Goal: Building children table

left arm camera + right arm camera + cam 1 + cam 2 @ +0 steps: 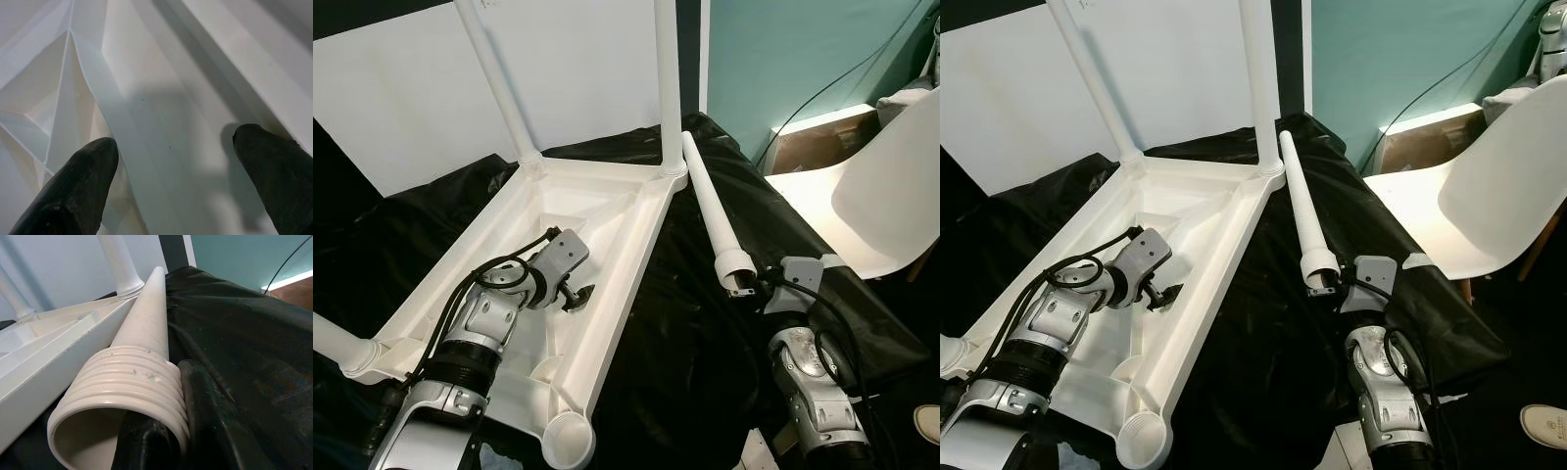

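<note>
I read the tabletop [607, 211] as lying upside down on the black sheet [675, 323], with two legs [504, 83] standing upright in the far corner sockets. A third leg rises from the near left corner. The near right socket [570, 438] is empty and faces upward.

The loose leg [710, 211] lies on the sheet just beside the tabletop's right edge. Its long axis runs away from me, slanting towards that edge. The tapered tip points to the far corner and rests close to the fitted leg there. The threaded collar [127, 382] points back at the right gripper [747, 286].

The right gripper is clamped on the collar rim; in the right wrist view, one black finger [205, 416] lies outside the threads and the other shows inside the open mouth.

The left gripper [576, 294] hangs inside the tabletop's underside, fingers apart, with the ribbing visible between them and nothing held.

My judgement: the empty socket lies to the left of and nearer than the collar. The right arm is the nearer one. The leg must be swung from lying to upright, threads down, before seating.
</note>
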Available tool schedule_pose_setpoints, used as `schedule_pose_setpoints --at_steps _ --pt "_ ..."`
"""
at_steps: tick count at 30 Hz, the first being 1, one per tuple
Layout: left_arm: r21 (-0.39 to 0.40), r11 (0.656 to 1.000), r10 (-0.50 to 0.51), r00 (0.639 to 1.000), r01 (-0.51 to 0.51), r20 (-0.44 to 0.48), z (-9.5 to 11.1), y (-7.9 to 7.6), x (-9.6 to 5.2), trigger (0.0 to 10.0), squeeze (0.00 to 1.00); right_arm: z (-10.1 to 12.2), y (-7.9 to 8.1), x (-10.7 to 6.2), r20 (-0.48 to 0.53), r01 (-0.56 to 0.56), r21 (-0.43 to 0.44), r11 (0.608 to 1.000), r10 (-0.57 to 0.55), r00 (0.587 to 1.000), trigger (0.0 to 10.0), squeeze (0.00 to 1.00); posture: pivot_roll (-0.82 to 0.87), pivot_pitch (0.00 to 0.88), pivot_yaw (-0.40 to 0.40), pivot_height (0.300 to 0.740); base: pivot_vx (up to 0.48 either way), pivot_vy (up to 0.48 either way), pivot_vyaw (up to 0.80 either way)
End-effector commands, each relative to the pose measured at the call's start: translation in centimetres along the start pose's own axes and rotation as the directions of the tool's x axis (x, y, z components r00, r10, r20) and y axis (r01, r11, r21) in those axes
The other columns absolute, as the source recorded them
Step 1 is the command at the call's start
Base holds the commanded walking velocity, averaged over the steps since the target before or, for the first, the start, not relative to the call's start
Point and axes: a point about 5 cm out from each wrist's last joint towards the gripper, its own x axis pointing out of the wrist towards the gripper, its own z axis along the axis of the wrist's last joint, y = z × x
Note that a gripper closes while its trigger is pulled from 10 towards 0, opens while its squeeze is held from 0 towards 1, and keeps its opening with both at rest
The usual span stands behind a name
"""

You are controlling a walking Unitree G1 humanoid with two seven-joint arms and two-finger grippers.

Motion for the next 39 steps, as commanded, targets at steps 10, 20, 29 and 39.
schedule_pose_setpoints --at_steps 10,20,29,39 --pt "0.151 0.974 -0.190 0.974 0.171 0.121 0.1 -0.7 -3.2 10.0 0.55 -0.4 1.1 0.0 -0.016 -0.047 -0.002 0.999 0.047 0.999 10.0 0.00 -0.04 0.000 0.142 0.740 0.000 0.000 0.00" --pt "0.244 0.918 -0.332 0.942 0.313 0.041 -0.8 -0.1 -6.0 10.0 0.57 -0.5 1.3 0.2 -0.016 -0.058 -0.002 0.998 0.058 0.998 10.0 0.00 -0.03 0.000 0.142 0.740 0.000 0.000 0.00" --pt "0.271 0.921 -0.285 0.958 0.279 -0.019 -1.5 0.8 -6.0 10.0 0.55 -0.5 1.4 0.1 -0.016 -0.055 0.000 0.998 0.055 0.998 10.0 0.00 -0.04 0.000 0.145 0.740 0.000 0.000 0.00" --pt "0.182 0.886 -0.444 0.894 0.427 0.065 -0.9 -3.3 -4.5 10.0 0.46 -0.5 1.2 0.1 -0.014 -0.049 -0.004 0.999 0.049 0.999 10.0 0.00 -0.04 0.000 0.142 0.740 0.000 0.000 0.00"
